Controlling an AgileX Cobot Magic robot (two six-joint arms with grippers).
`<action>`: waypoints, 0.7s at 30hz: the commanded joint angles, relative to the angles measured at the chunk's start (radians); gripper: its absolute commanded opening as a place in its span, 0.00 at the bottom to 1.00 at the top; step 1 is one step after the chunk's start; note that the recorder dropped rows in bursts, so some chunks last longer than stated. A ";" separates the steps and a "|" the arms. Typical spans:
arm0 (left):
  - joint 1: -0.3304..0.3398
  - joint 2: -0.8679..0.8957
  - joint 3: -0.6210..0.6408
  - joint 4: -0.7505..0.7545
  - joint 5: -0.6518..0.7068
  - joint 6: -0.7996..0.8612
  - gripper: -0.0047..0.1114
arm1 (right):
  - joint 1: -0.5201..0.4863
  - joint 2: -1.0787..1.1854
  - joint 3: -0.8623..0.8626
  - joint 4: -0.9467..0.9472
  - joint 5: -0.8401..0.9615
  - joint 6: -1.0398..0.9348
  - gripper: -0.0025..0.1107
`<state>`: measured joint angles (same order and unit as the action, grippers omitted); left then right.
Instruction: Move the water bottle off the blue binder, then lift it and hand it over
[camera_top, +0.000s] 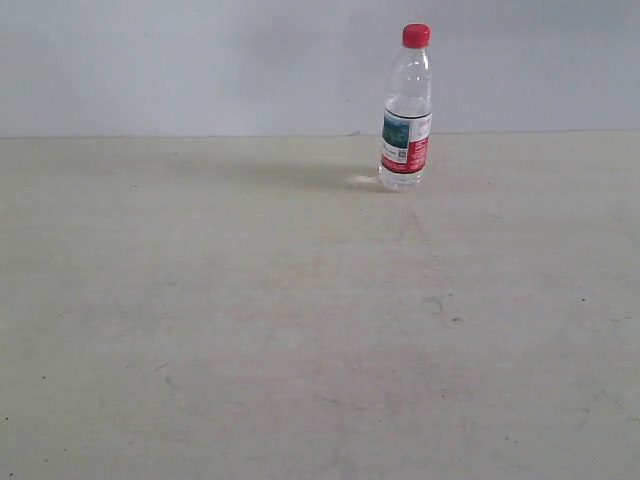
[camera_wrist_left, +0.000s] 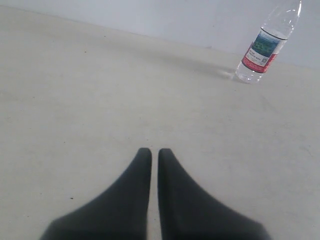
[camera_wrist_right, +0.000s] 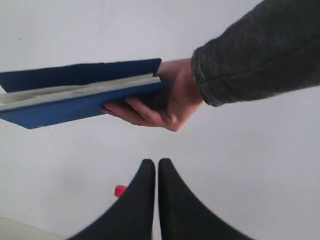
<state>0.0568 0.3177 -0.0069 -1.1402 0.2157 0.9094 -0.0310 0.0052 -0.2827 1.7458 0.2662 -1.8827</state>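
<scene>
Pale, scuffed counter (camera_top: 250, 330) runs back to a plain grey-white wall (camera_top: 200, 60), and the water bottle (camera_top: 405, 120) stands upright on it near the far edge, right of centre, alone on the bare surface. The blue binder (camera_wrist_right: 75, 95) is not under it. The right wrist view shows the binder held up in the air against the wall, roughly level, pinched at one edge by a person's hand (camera_wrist_right: 160, 102) in a dark grey sleeve (camera_wrist_right: 260, 55).

Your left gripper (camera_wrist_left: 154, 152) hangs low over the counter with its jaws closed together on nothing, the bottle well apart from it and off to one side. Your right gripper (camera_wrist_right: 156, 162) is likewise closed and empty, pointing toward the wall below the binder.

Expect the bottle to be light and thin-walled, so it will likely give under a hard squeeze and slide on smooth plastic. How full it is cannot be told. Tall on a narrow base, it should tip at a sideways knock near the red cap (camera_top: 416, 36). Your surest hold is probably square across the labelled band (camera_top: 405, 140) at its middle. The binder looks stiff and flat, and its white pages show between the covers, so it is best taken by an edge.
</scene>
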 joint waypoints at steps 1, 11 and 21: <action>0.003 -0.002 0.005 0.001 -0.005 -0.005 0.08 | -0.005 0.022 -0.022 -0.205 0.025 0.141 0.02; 0.003 -0.002 0.005 0.001 -0.007 -0.005 0.08 | -0.005 0.047 0.164 -0.957 -0.108 1.174 0.02; 0.003 -0.002 0.005 0.001 -0.006 -0.005 0.08 | -0.009 0.051 0.283 -1.038 -0.073 1.182 0.02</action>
<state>0.0568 0.3177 -0.0052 -1.1402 0.2157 0.9094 -0.0374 0.0519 -0.0045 0.7370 0.1374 -0.7220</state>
